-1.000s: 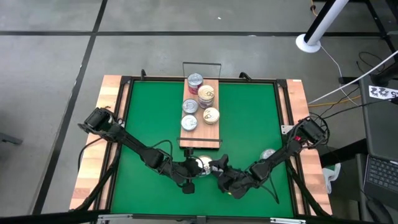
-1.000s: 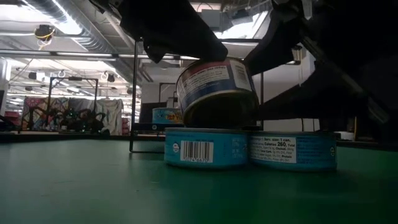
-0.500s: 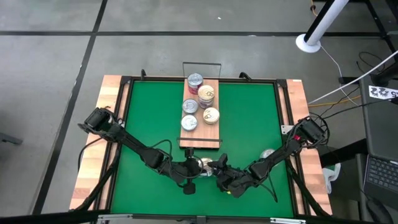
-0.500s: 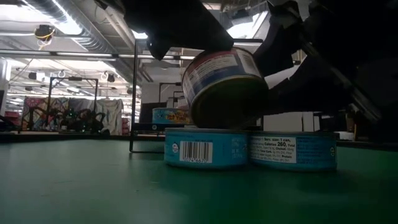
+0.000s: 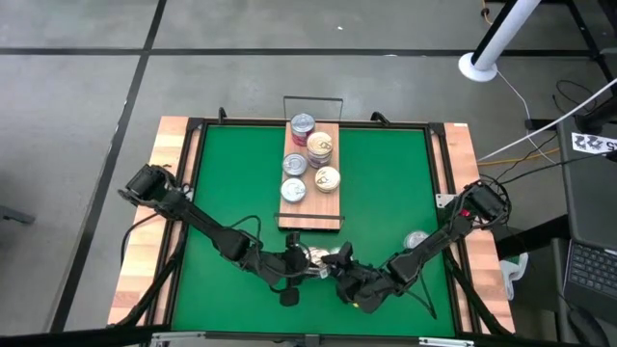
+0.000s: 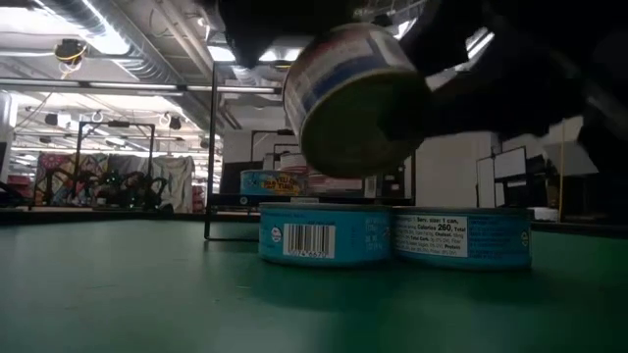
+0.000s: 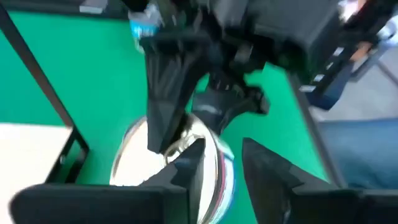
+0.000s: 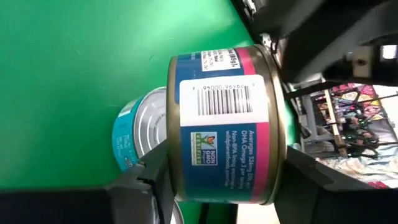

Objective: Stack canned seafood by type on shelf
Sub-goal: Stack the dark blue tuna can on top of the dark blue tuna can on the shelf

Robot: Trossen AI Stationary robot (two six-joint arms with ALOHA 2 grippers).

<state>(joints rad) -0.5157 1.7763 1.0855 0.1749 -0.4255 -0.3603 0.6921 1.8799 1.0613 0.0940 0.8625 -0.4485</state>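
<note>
The lifted tin (image 8: 221, 124), a blue-and-pink labelled can of seafood, hung tilted in the air above two teal-labelled tins (image 6: 392, 237) that sat touching each other on the green surface (image 5: 386, 193), a little in front of its middle. The right gripper (image 8: 221, 180) was clamped on this tin, one finger pressed to each flat end. The left gripper (image 7: 217, 168) sat close against the same tin with its fingers parted around the rim; whether it bore any weight could not be told. The shelf (image 5: 310, 220) stood just beyond, carrying five tins (image 5: 310, 159) in two short rows, and one more tin (image 5: 415, 239) lay well apart by the right arm.

The tin looked rigid and probably fairly heavy for its size, with smooth metal lids and a glossy label that could slip under narrow fingers. Taking it across the two flat ends seemed sound; the raised rims likely gave some purchase, though the tilt suggested it could pivot in the grip.
</note>
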